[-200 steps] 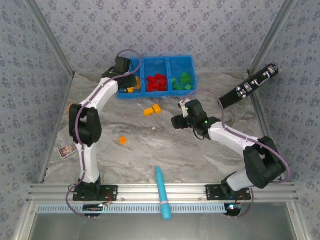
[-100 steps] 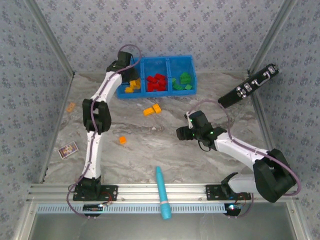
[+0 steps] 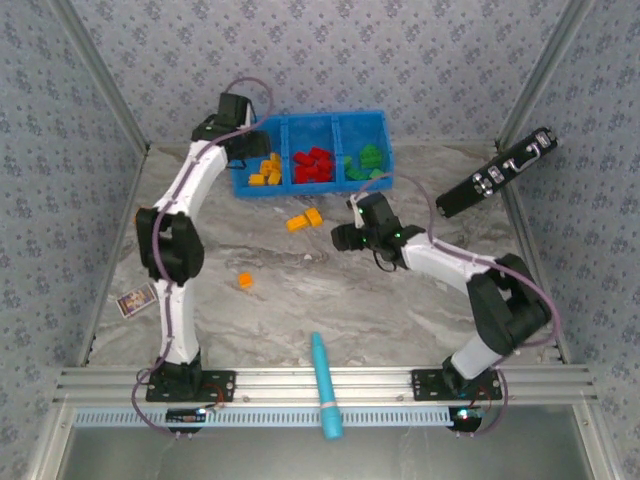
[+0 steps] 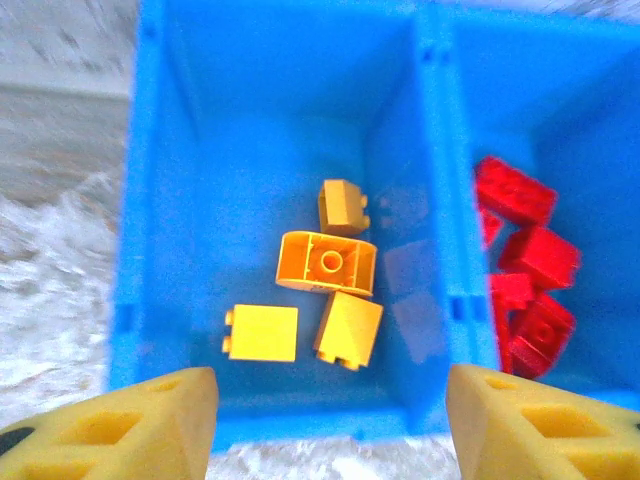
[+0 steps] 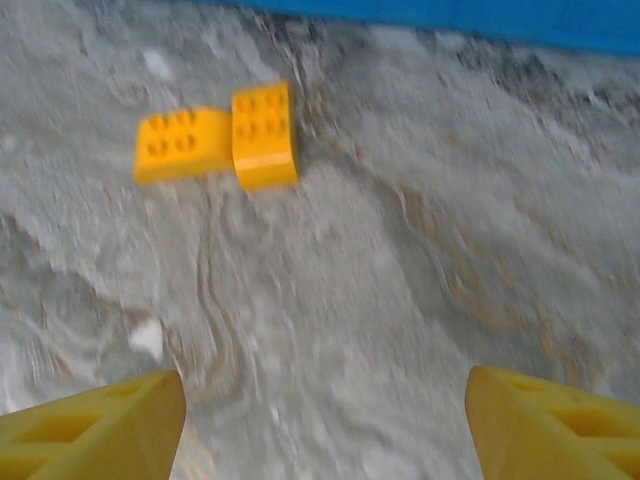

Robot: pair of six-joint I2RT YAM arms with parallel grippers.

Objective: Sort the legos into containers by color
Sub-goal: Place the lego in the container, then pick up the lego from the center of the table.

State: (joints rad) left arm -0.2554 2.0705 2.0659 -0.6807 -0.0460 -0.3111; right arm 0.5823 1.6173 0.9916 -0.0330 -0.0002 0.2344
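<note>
Yellow legos (image 4: 330, 265): four in blue bin (image 4: 145, 200)

the blue three-compartment bin (image 3: 310, 116) holds orange-yellow bricks (image 3: 266, 172) left, red bricks (image 3: 313, 165) middle, green bricks (image 3: 366, 162) right, while a touching orange-yellow pair (image 3: 304, 219) and a lone orange-yellow brick (image 3: 245, 281) lie loose in front of it.

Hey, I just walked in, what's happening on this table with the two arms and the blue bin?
The arms are sorting bricks by colour into the bin. The left gripper hovers open above the left compartment, which holds four yellow bricks. The red bricks are in the middle and the green bricks on the right. The right gripper, open and empty, is over the table facing a yellow pair lying in front of the bin. A lone yellow brick lies nearer the arms.
</note>
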